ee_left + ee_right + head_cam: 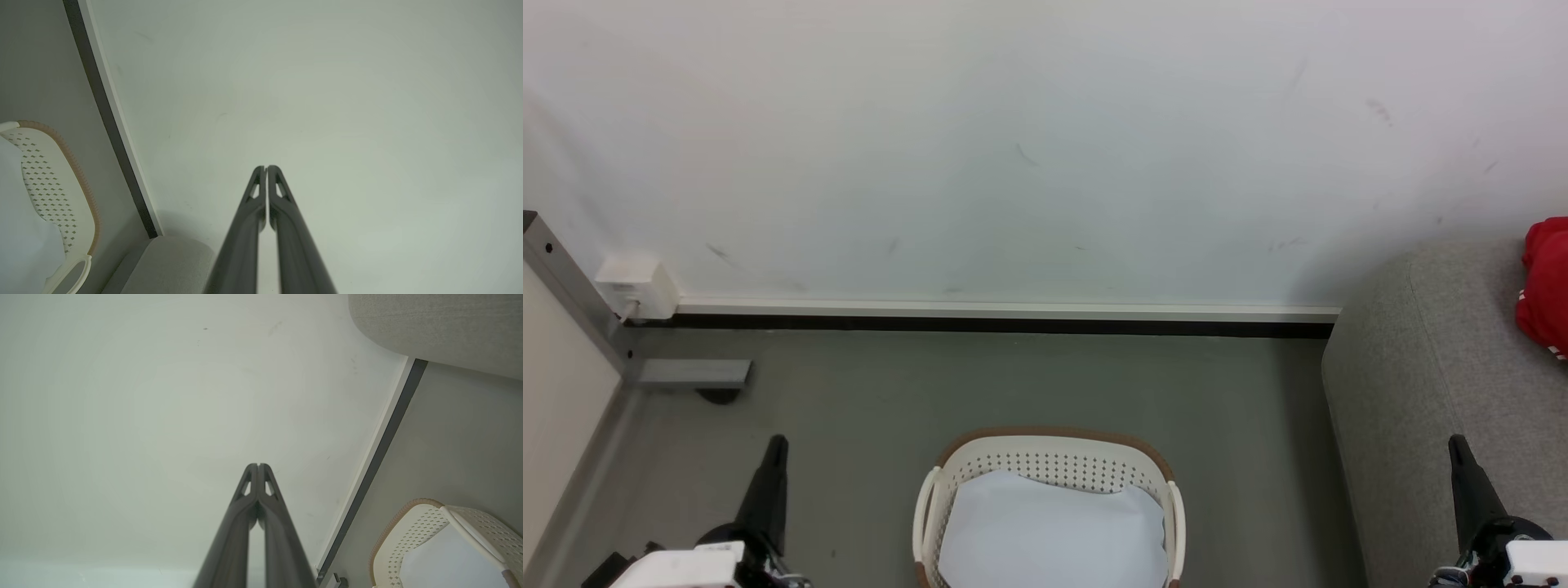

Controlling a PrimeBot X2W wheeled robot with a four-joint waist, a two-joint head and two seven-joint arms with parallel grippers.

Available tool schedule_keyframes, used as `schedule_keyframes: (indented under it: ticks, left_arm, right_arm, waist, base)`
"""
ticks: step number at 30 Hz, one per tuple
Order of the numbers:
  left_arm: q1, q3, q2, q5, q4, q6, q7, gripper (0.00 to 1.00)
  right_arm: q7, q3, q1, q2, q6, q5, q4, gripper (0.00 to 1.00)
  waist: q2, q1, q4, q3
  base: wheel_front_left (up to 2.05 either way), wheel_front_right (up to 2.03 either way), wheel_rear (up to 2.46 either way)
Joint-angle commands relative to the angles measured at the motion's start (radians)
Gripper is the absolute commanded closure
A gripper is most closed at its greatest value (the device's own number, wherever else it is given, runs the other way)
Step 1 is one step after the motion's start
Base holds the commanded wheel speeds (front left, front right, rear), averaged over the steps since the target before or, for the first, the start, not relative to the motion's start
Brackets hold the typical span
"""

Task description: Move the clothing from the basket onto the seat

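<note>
The cream-white perforated basket [1049, 469] with a brown rim stands on the floor at the bottom centre of the head view, and pale white clothing [1049, 531] lies inside it. The grey seat [1421, 384] rises at the right, with a red garment [1545, 282] on it. My left gripper [778, 445] is shut and empty, left of the basket. My right gripper [1456, 445] is shut and empty, in front of the seat's side. In the left wrist view the left gripper [266, 167] points at the wall, with the basket [49, 183] at left. The right wrist view shows the right gripper [258, 465], the basket [412, 535] and the seat [441, 322].
A white wall with a white and black baseboard [1005, 318] runs behind the basket. A metal frame post [572, 294] with a foot [690, 373] and a white socket box [637, 286] stand at the left. Grey floor [1013, 384] lies between the wall and the basket.
</note>
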Motion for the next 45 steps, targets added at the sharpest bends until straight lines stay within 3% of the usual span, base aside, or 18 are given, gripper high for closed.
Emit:
schedule_keyframes:
  ticks: [1,45]
  left_arm:
    - [-0.008,0.002,0.002,-0.014,-0.003,-0.007,0.004,1.0]
    - [-0.008,0.002,0.002,-0.014,-0.004,-0.007,0.004,1.0]
  right_arm:
    - [0.003,-0.004,-0.013,-0.008,-0.002,0.002,-0.005,1.0]
    - [0.003,-0.004,-0.013,-0.008,-0.002,0.002,-0.005,1.0]
  waist:
    - [0.0,0.0,0.0,0.0]
    - [0.0,0.0,0.0,0.0]
  base:
    - [0.0,0.0,0.0]
    - [0.0,0.0,0.0]
